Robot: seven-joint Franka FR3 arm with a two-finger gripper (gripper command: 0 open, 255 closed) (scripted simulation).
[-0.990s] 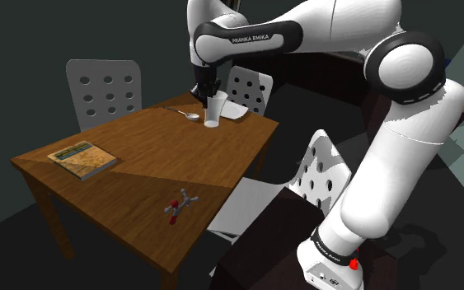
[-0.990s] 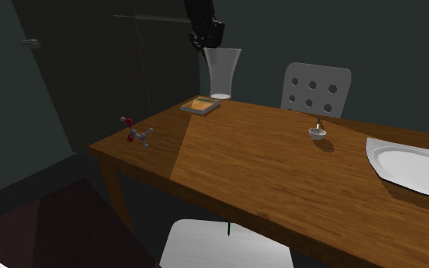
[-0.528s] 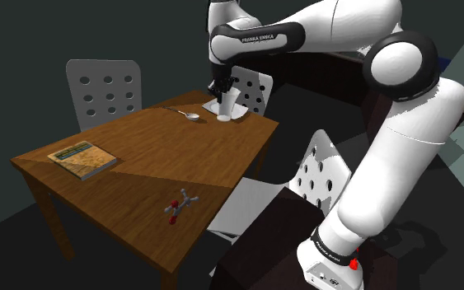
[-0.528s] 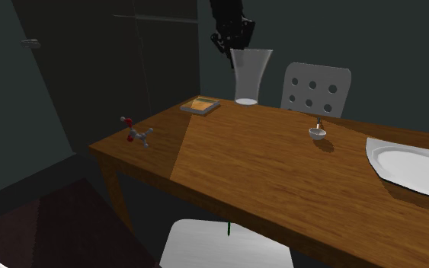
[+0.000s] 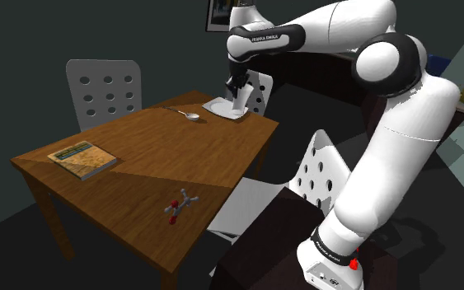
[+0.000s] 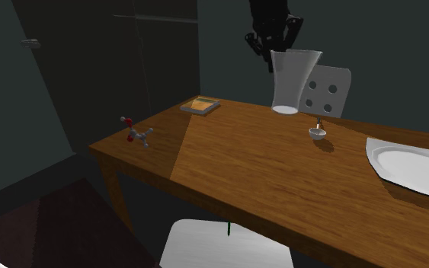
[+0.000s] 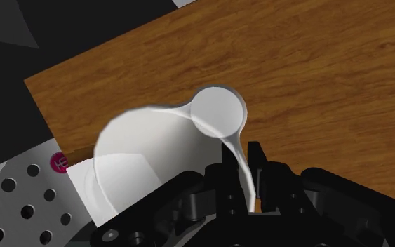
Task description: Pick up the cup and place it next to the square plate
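- The hand is closed on the cup, its two fingers pinching one side of the wall at the rim, as the wrist view shows.
- The cup is pale and see-through, and it hangs upright, clear of the worktop.
- In the shoulder view the cup sits over the far corner of the worktop, just at the edge of the white square plate.
- A small spoon lies near the plate.
- A book lies well apart at the other end.
- A white chair with round holes stands behind the cup.
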